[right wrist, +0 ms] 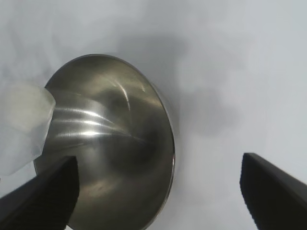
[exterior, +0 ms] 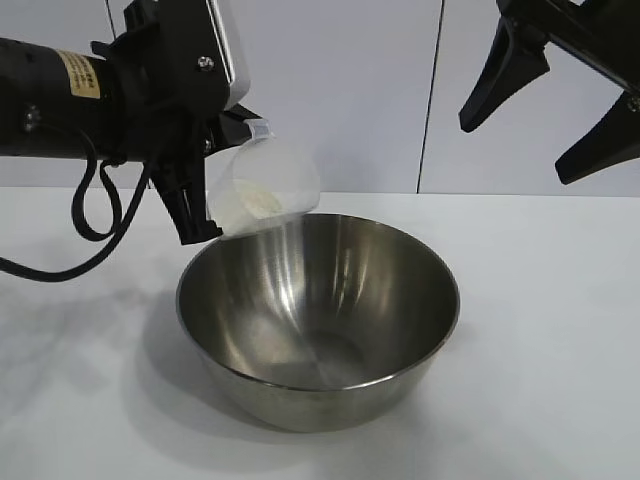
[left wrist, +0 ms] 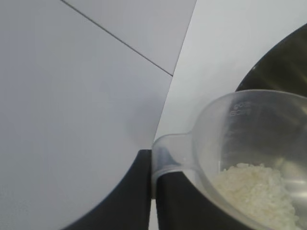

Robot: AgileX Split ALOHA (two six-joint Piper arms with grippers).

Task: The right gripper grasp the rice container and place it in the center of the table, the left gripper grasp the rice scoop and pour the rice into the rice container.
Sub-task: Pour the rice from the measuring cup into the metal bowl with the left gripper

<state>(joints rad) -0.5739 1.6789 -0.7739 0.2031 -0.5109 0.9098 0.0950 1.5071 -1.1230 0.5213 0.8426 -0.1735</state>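
Scoop [exterior: 262, 188] tilted at far-left rim of bowl [exterior: 318, 322], lip toward bowl, rice [exterior: 258, 203] not yet spilled. Left gripper [exterior: 205, 170] fingers clenched on scoop handle. Bowl mid-desk [exterior: 560, 330]. Right gripper [exterior: 545, 115] — fingers released, raised well clear.

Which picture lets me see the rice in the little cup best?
The left wrist view: the rice fills the near corner as a white heap inside the rice scoop. The exterior view shows only a small pale patch of it through the tilted cup's wall. In the right wrist view, the cup is a blur and no grains show.
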